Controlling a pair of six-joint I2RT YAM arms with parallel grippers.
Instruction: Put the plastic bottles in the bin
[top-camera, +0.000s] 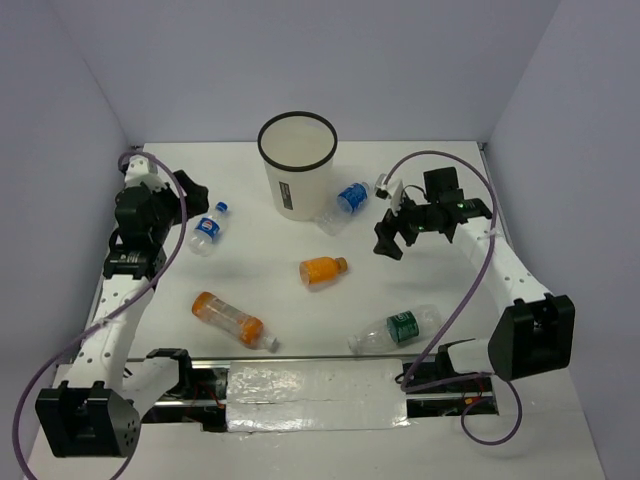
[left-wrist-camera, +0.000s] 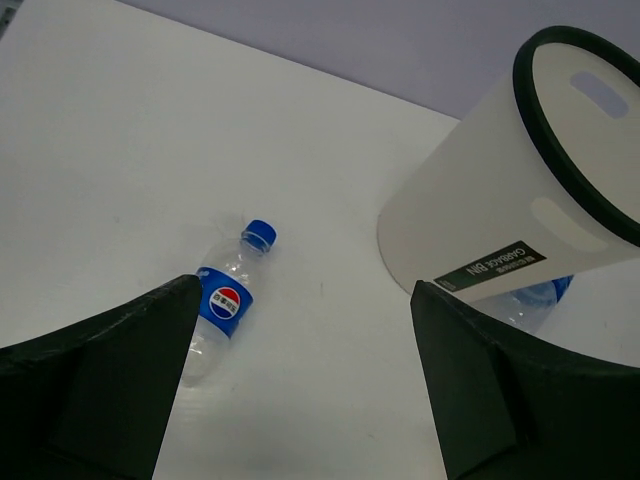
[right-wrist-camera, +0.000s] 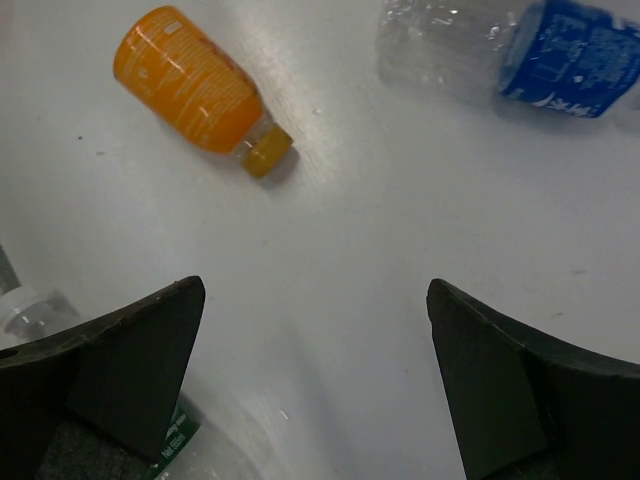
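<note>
The white bin (top-camera: 297, 172) with a black rim stands upright at the back centre. A blue-label bottle (top-camera: 208, 229) lies to its left and another (top-camera: 346, 202) lies against its right base. The stubby orange bottle (top-camera: 322, 271) lies mid-table, the longer orange bottle (top-camera: 232, 319) at front left, and the green-label bottle (top-camera: 397, 330) at front right. My left gripper (top-camera: 190, 195) is open and empty, above the table just left of the first blue-label bottle (left-wrist-camera: 228, 300). My right gripper (top-camera: 392, 238) is open and empty, hovering between the second blue-label bottle (right-wrist-camera: 520, 45) and the stubby orange bottle (right-wrist-camera: 190, 85).
Grey walls close in the back and both sides of the white table. A strip of shiny tape (top-camera: 315, 385) runs along the front edge between the arm bases. Purple cables loop beside each arm. The bin (left-wrist-camera: 500, 210) fills the right of the left wrist view.
</note>
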